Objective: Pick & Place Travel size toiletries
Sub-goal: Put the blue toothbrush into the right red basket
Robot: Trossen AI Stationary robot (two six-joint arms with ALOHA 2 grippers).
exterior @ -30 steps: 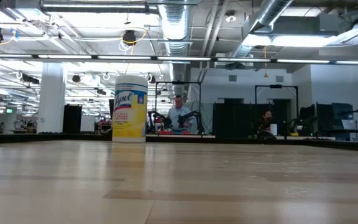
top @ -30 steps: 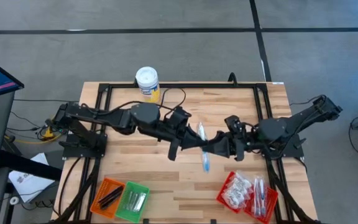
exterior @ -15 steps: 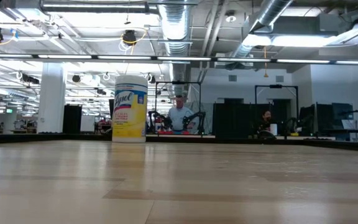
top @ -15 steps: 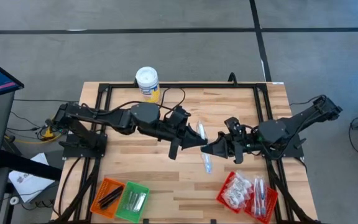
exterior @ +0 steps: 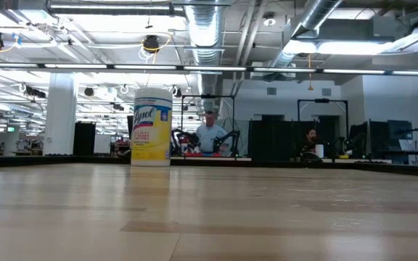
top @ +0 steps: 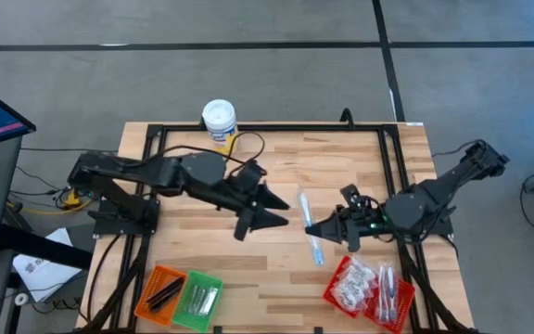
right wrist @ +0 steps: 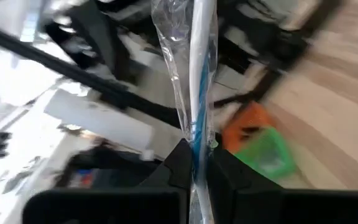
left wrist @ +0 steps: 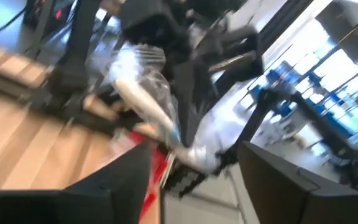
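**Wrapped stick passes to the right gripper**

A wrapped toiletry stick (top: 310, 225), white with a blue end inside clear film, is pinched by the right gripper (top: 308, 227) above the middle of the table (top: 341, 167); the right wrist view shows its fingers (right wrist: 178, 163) pressed together on the stick (right wrist: 199, 81). The left gripper (top: 281, 211) sits just beside it with its fingers (left wrist: 272, 180) spread and nothing between them.

The yellow canister (exterior: 152, 127) at the far edge reads "Lysol". More toiletries lie in the red baskets (top: 367, 288); orange (top: 160, 289) and green (top: 198, 299) baskets stand at the near left.

Half a second ago both grippers met at the stick. Since then the left arm has drawn back, and the stick has shifted right.

A person (exterior: 210, 135) sits far beyond the table.
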